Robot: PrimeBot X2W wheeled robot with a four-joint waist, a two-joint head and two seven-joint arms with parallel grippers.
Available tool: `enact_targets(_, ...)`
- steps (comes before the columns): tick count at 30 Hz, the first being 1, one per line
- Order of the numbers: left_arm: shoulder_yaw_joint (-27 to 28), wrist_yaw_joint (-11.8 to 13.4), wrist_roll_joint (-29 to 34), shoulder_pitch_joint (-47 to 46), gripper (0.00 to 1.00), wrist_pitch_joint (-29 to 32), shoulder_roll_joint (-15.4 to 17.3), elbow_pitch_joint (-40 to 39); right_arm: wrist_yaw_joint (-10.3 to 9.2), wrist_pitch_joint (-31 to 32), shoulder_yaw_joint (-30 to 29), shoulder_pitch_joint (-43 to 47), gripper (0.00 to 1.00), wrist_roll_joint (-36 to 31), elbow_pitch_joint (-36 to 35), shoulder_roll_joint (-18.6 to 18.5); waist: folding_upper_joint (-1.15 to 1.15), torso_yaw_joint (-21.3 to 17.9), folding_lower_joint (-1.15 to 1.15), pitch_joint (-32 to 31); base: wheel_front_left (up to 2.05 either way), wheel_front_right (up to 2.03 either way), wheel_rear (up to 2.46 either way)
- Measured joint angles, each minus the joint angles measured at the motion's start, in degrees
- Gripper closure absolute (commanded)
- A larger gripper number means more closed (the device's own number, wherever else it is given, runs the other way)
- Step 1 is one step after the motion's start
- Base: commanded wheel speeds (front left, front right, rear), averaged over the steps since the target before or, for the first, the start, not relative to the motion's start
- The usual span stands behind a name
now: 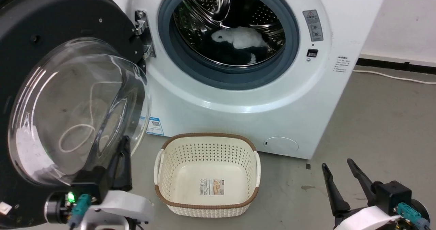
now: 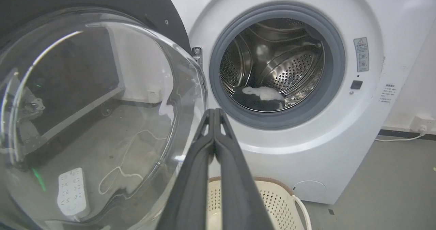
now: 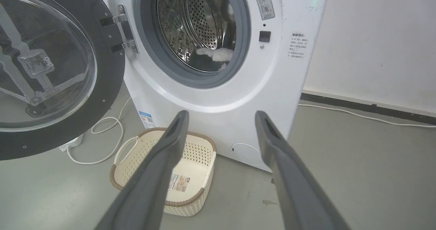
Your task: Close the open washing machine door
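In the head view you see the washing machine door (image 1: 68, 97) standing wide open at the left, hinged to the washing machine (image 1: 238, 121), its glass bowl bulging toward you. Your left gripper (image 1: 124, 142) rises at the lower right edge of that bowl with its two fingers pressed together on nothing. You cannot tell from here whether they touch the glass. Your right gripper (image 1: 337, 163) sits low at the right over the floor (image 1: 374, 121), well apart from the door, its fingers spread in a V and empty. A cream basket (image 1: 207, 135) stands just before the machine. In the left wrist view the closed fingers point at the white front between the bowl and the grey drum opening (image 2: 218, 97), with the glass just beside them on the left. In the right wrist view the parted fingers frame the machine's lower front and the basket — the door hangs open at the far left, clear of both fingers.
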Motion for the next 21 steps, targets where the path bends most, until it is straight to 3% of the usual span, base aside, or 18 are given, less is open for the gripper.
enact_targets(10,6.65,0.34,-2.35,-2.91,1.0,-1.52,-0.03,-6.32,0.0,-1.45,-0.24,0.94,0.0,2.13,0.91,0.0,0.0,3.86,0.0,-0.11,0.0,0.0,0.0)
enact_targets(21,20.43,0.82,-5.49,-5.91,1.0,-2.61,-0.02,-8.34,0.0,-2.59,-0.47,1.5,0.0,3.94,1.82,0.0,0.0,8.66,0.0,0.01,0.0,0.0,0.0)
